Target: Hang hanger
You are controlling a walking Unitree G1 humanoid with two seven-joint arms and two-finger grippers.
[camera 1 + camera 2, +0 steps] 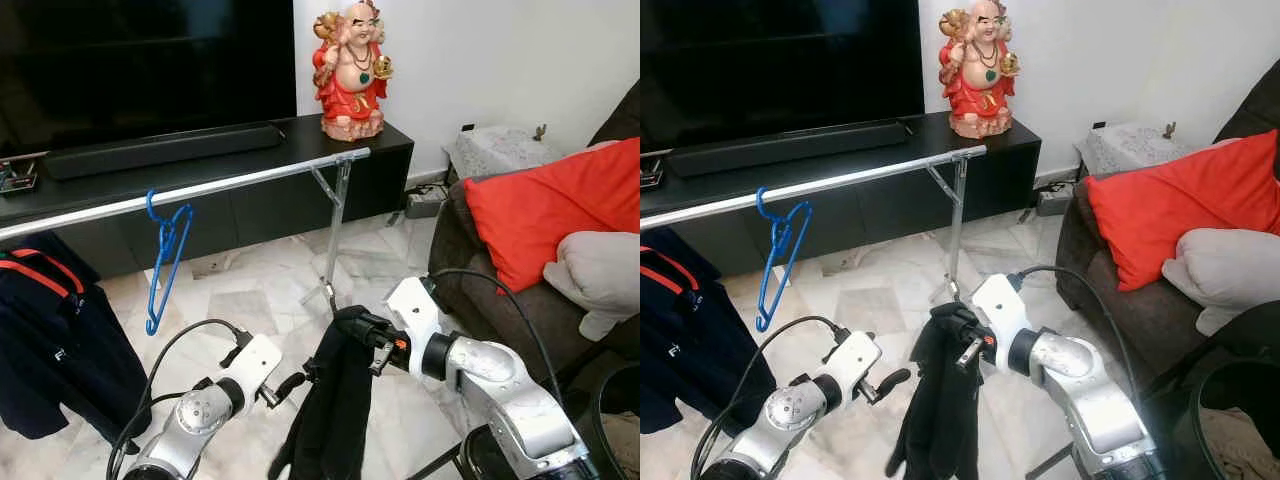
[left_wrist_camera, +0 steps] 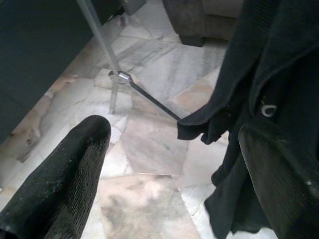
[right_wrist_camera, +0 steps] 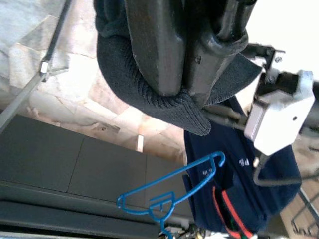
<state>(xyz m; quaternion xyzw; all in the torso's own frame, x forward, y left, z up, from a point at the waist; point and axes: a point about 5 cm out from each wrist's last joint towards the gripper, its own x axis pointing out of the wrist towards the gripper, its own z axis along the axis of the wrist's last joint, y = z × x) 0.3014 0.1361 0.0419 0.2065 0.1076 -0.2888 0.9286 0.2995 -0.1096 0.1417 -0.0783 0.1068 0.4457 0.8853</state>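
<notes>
Marble floor tiles (image 1: 250, 290) carry a chrome garment rail (image 1: 230, 183) standing before a black TV console (image 1: 390, 150), which holds a soundbar (image 1: 160, 150) and a red figurine (image 1: 350, 70) near its right end; a brown sofa with a red cushion (image 1: 560, 210) sits at right. A blue hanger (image 1: 165, 260) hangs empty on the rail beside a navy garment (image 1: 50, 340). The right gripper (image 1: 352, 325) is clamped on a black knit garment (image 1: 335, 410), while the left gripper (image 1: 290, 385) hovers just beside it with fingers spread.
</notes>
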